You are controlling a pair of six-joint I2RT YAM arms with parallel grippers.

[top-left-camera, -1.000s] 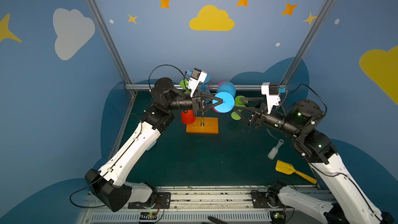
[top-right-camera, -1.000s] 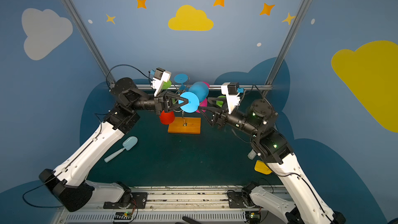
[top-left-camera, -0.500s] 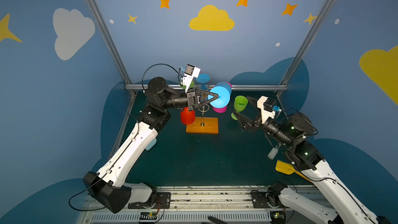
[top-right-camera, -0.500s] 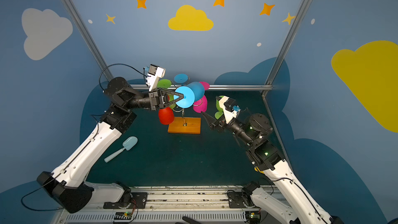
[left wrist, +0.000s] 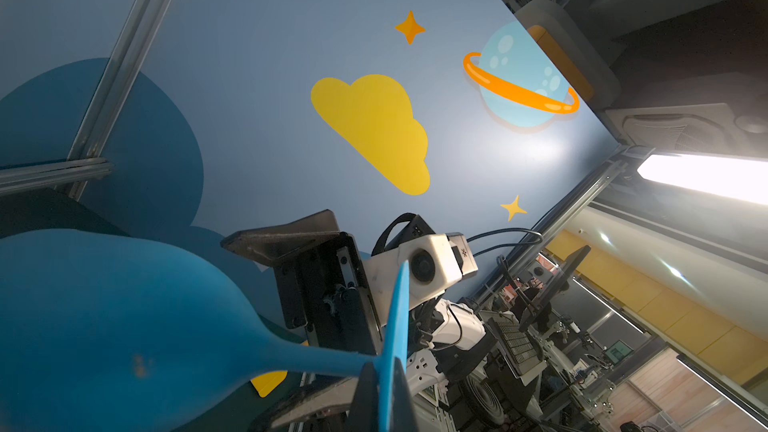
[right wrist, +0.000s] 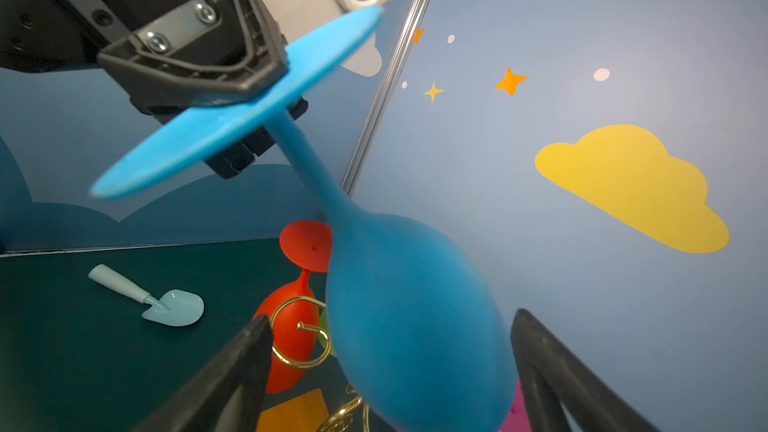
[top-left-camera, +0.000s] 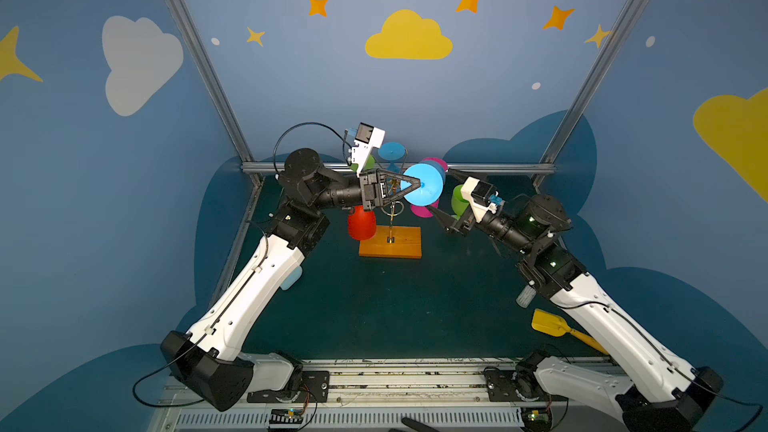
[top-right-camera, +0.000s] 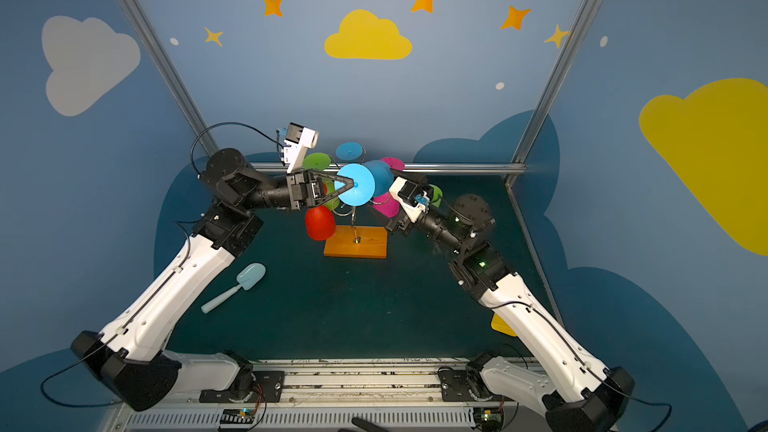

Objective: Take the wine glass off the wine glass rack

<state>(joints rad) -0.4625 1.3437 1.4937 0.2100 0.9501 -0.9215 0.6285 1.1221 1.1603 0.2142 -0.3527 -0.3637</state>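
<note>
Centre of frame, both top views: left pincer (top-left-camera: 417,186) clamped on the foot disc of the blue wine glass (top-left-camera: 430,193). The glass lies nearly level, bowl pointing to the back. The right pincer (right wrist: 388,317) is spread wide, fingers (right wrist: 232,367) on either side of the bowl; contact unclear. The wine glass rack (top-left-camera: 401,243) stands just below on the desk (top-left-camera: 415,305), with a red glass (top-left-camera: 360,224) hanging from it.

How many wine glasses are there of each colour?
Blue wine glasses: 2
Green wine glasses: 2
Red wine glass: 1
Pink wine glass: 1
Total: 6 (some are partly hidden)
</note>
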